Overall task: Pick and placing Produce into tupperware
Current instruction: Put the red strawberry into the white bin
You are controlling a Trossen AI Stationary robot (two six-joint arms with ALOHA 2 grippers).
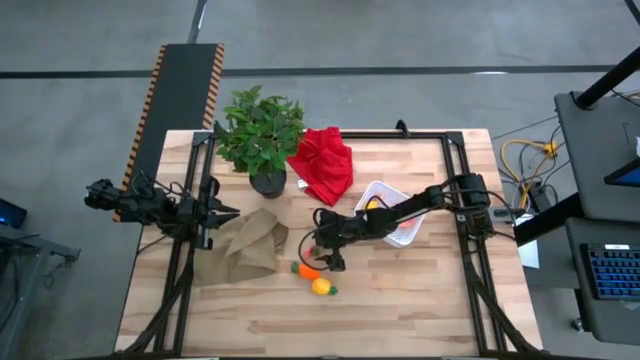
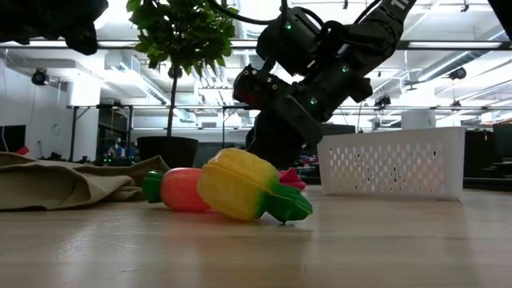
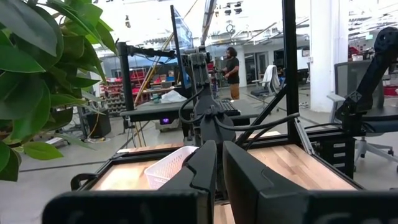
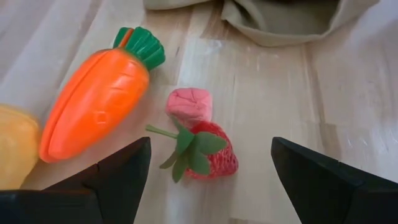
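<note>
Near the middle of the worktop, the right tool hangs low with its fingers spread wide, holding nothing, above a small strawberry that lies between them. A pink lump touches the berry's far side; I cannot tell what it is. A carrot lies just beside them, and a yellow fruit touches the carrot's blunt end. The white container sits close behind under the right arm, with yellow and orange pieces already in it.

The carrot and yellow fruit look like light, hard, smooth plastic, likely to slip or roll when pinched. The berry seems best gripped across its red body, clear of the thin green leaves. Its stem points toward the carrot; the carrot's long axis runs slantwise, green top toward the tan cloth.

The left tool waits at the left edge, fingers together.
</note>
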